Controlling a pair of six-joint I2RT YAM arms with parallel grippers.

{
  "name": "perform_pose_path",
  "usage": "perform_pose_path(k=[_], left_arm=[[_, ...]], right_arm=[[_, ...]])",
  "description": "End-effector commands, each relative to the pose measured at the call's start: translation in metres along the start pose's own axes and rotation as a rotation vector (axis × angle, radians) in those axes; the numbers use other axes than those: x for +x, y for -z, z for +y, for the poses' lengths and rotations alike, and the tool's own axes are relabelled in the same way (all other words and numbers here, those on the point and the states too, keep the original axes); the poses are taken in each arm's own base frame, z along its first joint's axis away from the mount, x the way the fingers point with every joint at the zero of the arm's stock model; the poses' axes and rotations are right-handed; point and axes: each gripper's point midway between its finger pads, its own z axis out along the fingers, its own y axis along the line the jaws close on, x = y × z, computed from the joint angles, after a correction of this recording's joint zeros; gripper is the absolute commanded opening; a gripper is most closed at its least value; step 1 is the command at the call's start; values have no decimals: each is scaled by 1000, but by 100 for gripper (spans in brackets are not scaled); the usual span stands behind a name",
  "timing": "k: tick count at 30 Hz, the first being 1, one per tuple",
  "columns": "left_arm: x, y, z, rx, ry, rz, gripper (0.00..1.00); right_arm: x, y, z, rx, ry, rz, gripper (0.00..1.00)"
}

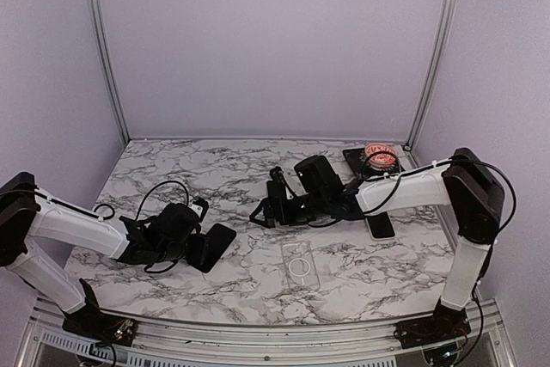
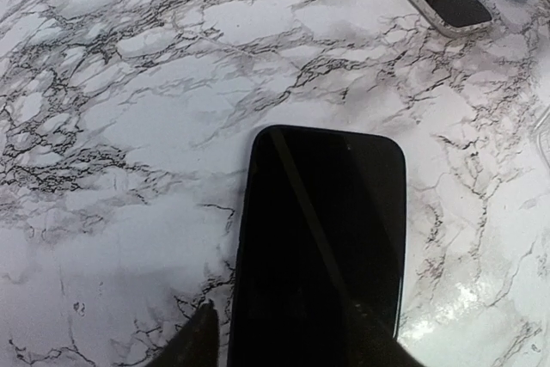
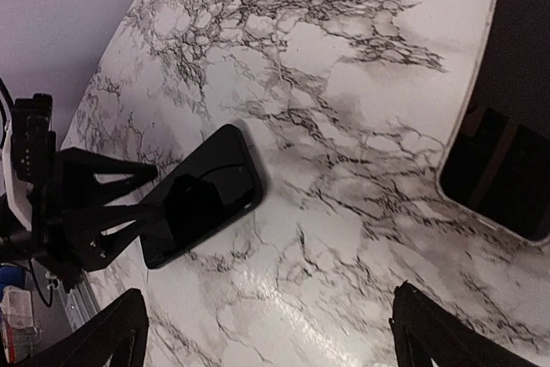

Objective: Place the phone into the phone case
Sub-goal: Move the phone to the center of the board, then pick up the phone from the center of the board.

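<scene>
A black phone [image 1: 213, 247] lies flat on the marble table, screen up, at the front left. It lies at the lower middle of the left wrist view [image 2: 322, 238] and also shows in the right wrist view [image 3: 204, 197]. My left gripper [image 1: 194, 241] is at the phone's near end with its jaws apart. One finger [image 2: 196, 343] is beside the phone's left edge and the other [image 2: 371, 339] is over the screen. The clear phone case [image 1: 300, 264] lies empty at the front middle. My right gripper [image 1: 263, 210] hovers open and empty [image 3: 268, 341] between phone and case.
A second dark phone [image 1: 381, 223] lies flat at the right, under the right arm. A black pad with a red-and-white round thing [image 1: 380, 157] sits at the back right. Cables loop around both wrists. Purple walls close in the table on three sides.
</scene>
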Motion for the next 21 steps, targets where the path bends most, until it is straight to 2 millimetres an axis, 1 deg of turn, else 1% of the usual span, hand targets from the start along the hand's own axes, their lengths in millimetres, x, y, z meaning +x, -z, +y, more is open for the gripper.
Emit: perform_pose_path(k=[1,2,3,4,5,6,7,9,10,11,12,13,15,17,19,21], left_arm=[[-27,8,-5,-17,7,-157,1],[-26,7,-4,-28,-4,-154,1],[-25,5,-5,-29,-19,-144,2],[-22,3,-9,-12,-35,-123,7],[-21,3,-14,14,-40,-111,15],[-20,5,-17,32,-36,-99,30],[-19,7,-17,32,-30,-80,50],[-16,9,-12,-5,-46,-22,81],[-14,9,-12,-12,-74,14,93],[-8,8,-12,-24,-111,74,98],[5,7,-10,-35,-146,161,99],[7,5,-12,-38,-165,213,99],[18,2,-14,-46,-191,337,99],[30,0,-21,-16,-210,442,99],[33,-2,-23,-2,-207,501,99],[31,-3,-22,5,-184,533,99]], right_arm=[[-16,-38,56,-219,31,-22,96],[-18,-47,58,-218,20,-11,96],[-14,-56,51,-193,-13,16,96],[-12,-62,43,-170,-37,30,96],[-13,-64,39,-160,-52,25,96],[-14,-65,35,-148,-58,14,95],[-16,-64,34,-135,-54,5,95],[-20,-61,33,-112,-32,-3,95],[-20,-59,33,-106,-24,-3,95],[-20,-58,33,-101,-17,-4,95],[-21,-56,33,-97,-9,-6,95],[-22,-54,34,-94,-2,-7,95],[-23,-50,33,-76,18,-5,95],[-27,-43,31,-50,43,-15,96],[-29,-36,29,-24,62,-17,96],[-30,-29,26,-6,70,-14,97]])
